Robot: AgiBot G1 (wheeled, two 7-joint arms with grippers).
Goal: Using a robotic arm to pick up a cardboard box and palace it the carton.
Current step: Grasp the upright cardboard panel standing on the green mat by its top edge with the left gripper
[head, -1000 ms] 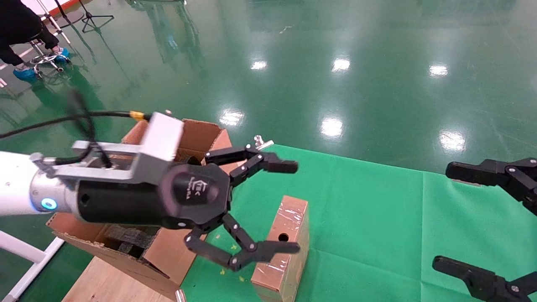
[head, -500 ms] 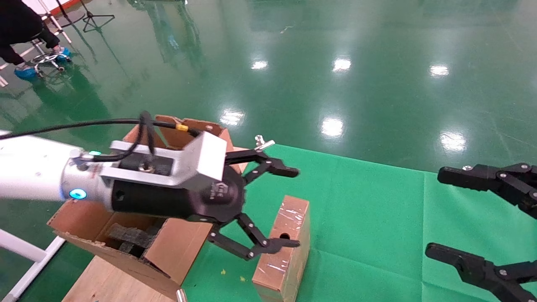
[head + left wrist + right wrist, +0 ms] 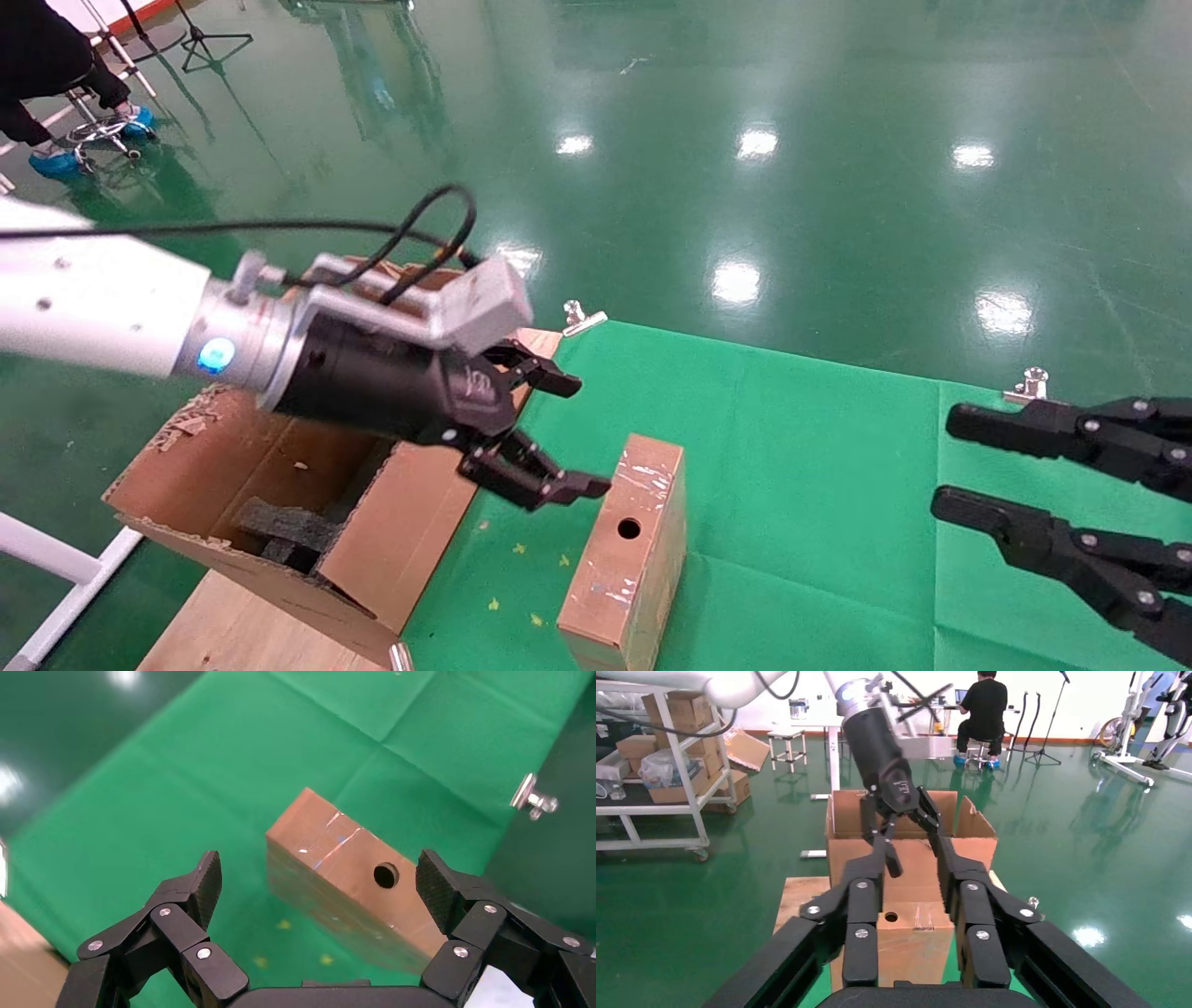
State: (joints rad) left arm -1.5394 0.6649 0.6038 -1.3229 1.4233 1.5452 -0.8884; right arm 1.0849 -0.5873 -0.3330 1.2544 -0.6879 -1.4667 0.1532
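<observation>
The small taped cardboard box with a round hole stands on the green cloth. It also shows in the left wrist view and the right wrist view. The white robotic arm's left gripper is open and empty. It hovers just left of and above the box, over the cloth's edge. In the left wrist view the left gripper has its jaws spread wide on either side of the box, without touching it. The large torn carton with grey foam inside lies left of the box. The black right gripper is closing and empty at the right.
A green cloth covers the table, held by metal clips at its far edge. A wooden board lies under the carton. A person sits on a stool far back left. Shelves with boxes stand beyond.
The left gripper has swung down and drawn back left, towards the carton's edge beside the box, with its wrist turned. The right gripper has stayed in place and its jaws have narrowed.
</observation>
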